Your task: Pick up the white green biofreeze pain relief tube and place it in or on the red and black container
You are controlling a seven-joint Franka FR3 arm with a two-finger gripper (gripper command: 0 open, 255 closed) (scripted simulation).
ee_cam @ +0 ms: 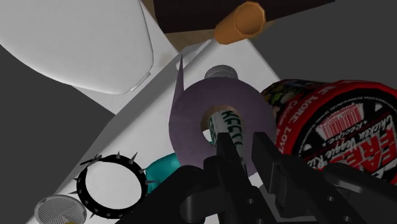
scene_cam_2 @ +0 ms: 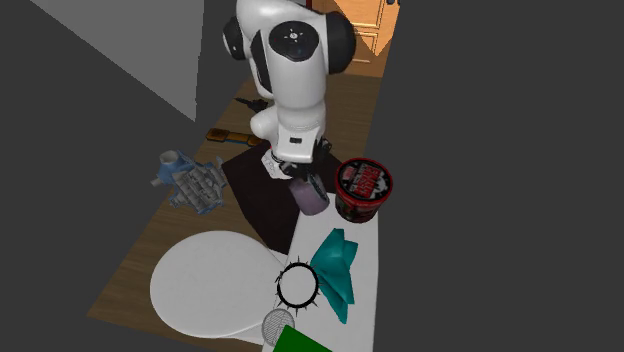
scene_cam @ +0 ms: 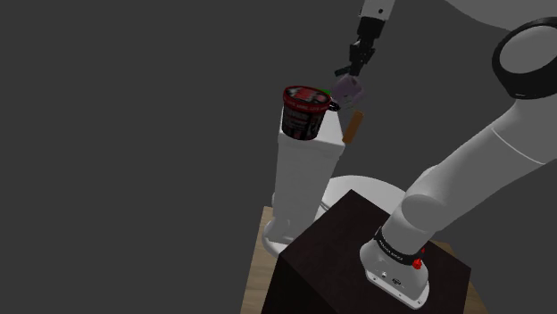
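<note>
The black gripper (ee_cam: pixel 245 145) was clamped on the tube (ee_cam: pixel 191 118), its two fingers pinched across the purplish wall around the white, green-lettered part in the middle. The thing hung clear of the white table (scene_cam: pixel 303 183). From the wrist camera the tube showed end-on, a purplish round with that white core, so its long axis ran roughly along the fingers, pointing away from the hand. In the second exterior view it hung below the wrist as a short purplish cylinder, tilted a little. What mattered was the red and black container (scene_cam: pixel 303 114) standing just beside it, near but apart: on the shoulder view's left of the tube, and on the second exterior view's right. The tube's lower end looked to me about level with the container's rim, not above it. The container's top carried a printed face, which I took for a lid, though I could not be sure. So I judged the lift done and the carry only part made. The hand would want a short sideways shift towards the container, likely with a little more height, before letting go. A brown stick (scene_cam: pixel 353 127) lay on the table on the tube's other side, out of that path.
</note>
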